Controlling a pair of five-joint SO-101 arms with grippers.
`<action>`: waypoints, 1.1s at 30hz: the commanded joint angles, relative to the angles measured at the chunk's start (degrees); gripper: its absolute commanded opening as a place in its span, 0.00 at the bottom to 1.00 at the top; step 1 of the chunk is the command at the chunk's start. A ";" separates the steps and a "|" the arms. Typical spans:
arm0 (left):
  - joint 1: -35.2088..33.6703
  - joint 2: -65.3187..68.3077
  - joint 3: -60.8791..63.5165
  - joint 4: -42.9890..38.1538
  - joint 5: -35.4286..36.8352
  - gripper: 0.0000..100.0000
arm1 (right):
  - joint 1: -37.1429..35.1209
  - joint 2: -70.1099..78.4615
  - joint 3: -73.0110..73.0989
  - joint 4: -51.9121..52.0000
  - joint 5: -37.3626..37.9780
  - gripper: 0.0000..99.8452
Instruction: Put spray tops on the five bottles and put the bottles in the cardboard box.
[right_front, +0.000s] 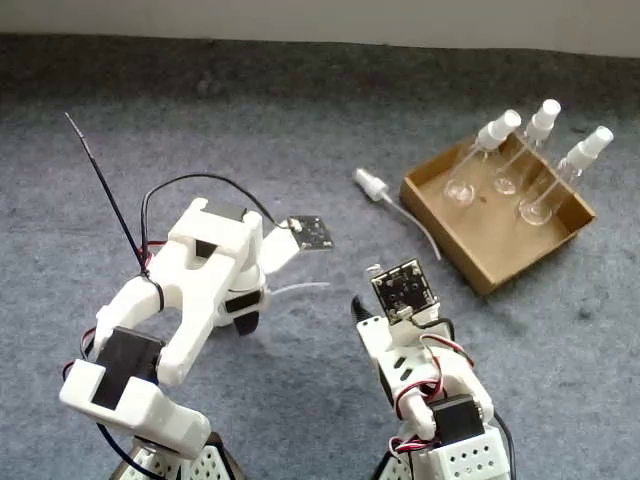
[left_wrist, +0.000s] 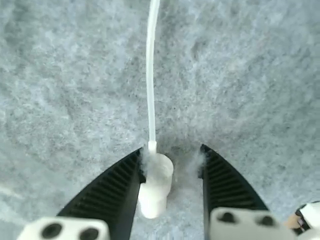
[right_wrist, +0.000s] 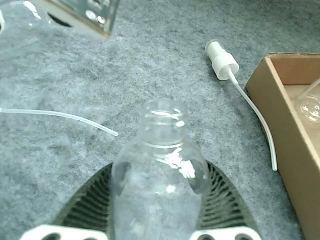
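Note:
My left gripper (left_wrist: 171, 150) stands open low over the carpet, its fingers on either side of a white spray top (left_wrist: 155, 186). The top's head rests against one finger and its thin tube (left_wrist: 150, 75) runs away from the gripper. My right gripper (right_wrist: 160, 167) is shut on a clear, uncapped bottle (right_wrist: 160, 195), neck pointing forward. A second loose spray top (right_front: 370, 185) lies just left of the cardboard box (right_front: 500, 255). Three bottles with spray tops (right_front: 500, 150) stand in the box along its far side.
Grey carpet covers the table. The left arm (right_front: 215, 270) and right arm (right_front: 420, 370) sit close together at the front. A faint clear rounded shape (right_wrist: 22, 30), perhaps another bottle, lies near a part of the other arm (right_wrist: 85, 15).

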 joint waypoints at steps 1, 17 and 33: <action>-0.48 -0.84 -4.53 4.48 0.79 0.15 | 0.48 -1.01 1.71 -1.45 0.09 0.03; -6.46 -0.66 -3.12 5.80 0.53 0.16 | 0.48 -1.01 1.71 -1.45 0.09 0.03; -6.99 -0.84 -6.64 6.24 2.37 0.21 | 0.48 -1.01 1.71 -1.45 0.18 0.03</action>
